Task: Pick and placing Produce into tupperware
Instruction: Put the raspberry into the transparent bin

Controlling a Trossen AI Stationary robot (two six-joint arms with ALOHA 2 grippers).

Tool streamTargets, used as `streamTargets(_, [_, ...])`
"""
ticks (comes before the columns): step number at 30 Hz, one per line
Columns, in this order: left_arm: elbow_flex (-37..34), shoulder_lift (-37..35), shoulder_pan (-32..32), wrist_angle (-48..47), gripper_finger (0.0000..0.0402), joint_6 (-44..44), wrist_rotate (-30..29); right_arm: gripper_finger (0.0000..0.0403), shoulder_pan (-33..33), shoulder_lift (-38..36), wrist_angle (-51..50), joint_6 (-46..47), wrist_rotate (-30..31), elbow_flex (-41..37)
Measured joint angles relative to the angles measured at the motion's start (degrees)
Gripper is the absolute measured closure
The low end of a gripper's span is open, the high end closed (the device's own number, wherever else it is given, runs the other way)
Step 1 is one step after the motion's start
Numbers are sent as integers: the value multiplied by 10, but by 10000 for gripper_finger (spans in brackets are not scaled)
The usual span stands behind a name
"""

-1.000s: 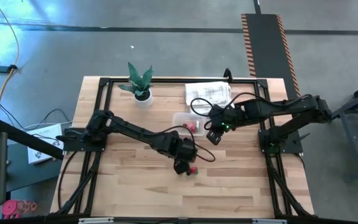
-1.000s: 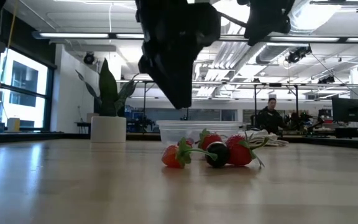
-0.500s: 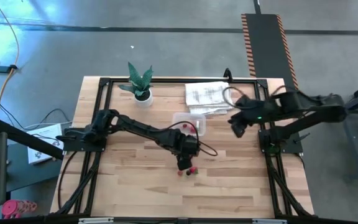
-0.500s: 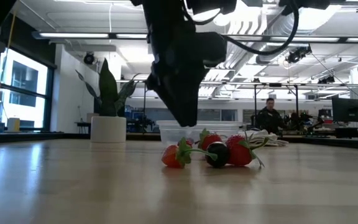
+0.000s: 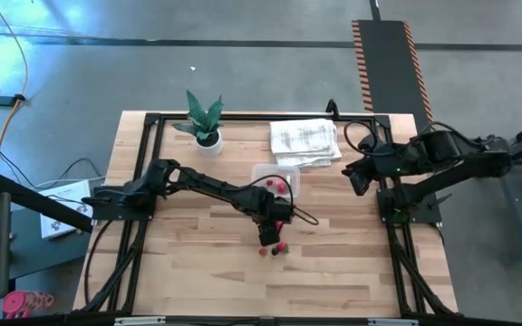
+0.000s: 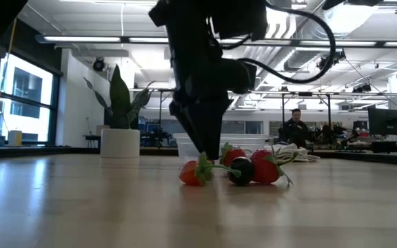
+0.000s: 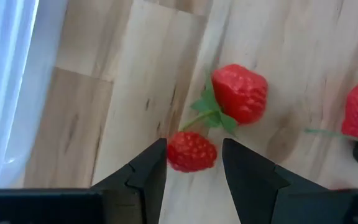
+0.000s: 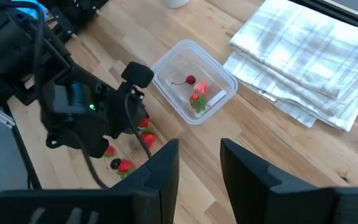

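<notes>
Left gripper (image 5: 269, 237) low over loose strawberries, fingers apart; task judged partly done.

Left gripper's open fingers (image 7: 143, 171) straddle a small strawberry (image 7: 191, 151) lying on the wooden table (image 5: 188, 263), not yet closed on it. Just beside it lie a larger strawberry (image 7: 240, 93) with a green stem, another red one and a dark berry (image 6: 240, 170). To the right and farther back, the clear tupperware (image 8: 195, 79) already holds about three pieces (image 8: 196, 93), next to the folded white towel (image 5: 304, 141). Right gripper (image 5: 355, 177) waits well to the right, raised, its fingers (image 8: 159, 167) spread and empty. By my judgement roughly half is done; some five pieces remain on the table. No brand, label or writing is readable anywhere.
</notes>
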Motion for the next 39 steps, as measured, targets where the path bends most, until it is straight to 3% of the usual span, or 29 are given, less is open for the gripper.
streamTargets(7, [0,1,4,1,275,4,3,294,0,9,-1,0,0,0])
streamTargets(17, [0,1,6,13,395,13,-7,294,0,9,-1,5,0,0])
streamTargets(31, [14,0,7,6,353,12,21,294,0,9,-1,6,0,0])
streamTargets(39, [50,0,10,-51,282,19,25,295,0,9,-1,6,0,0])
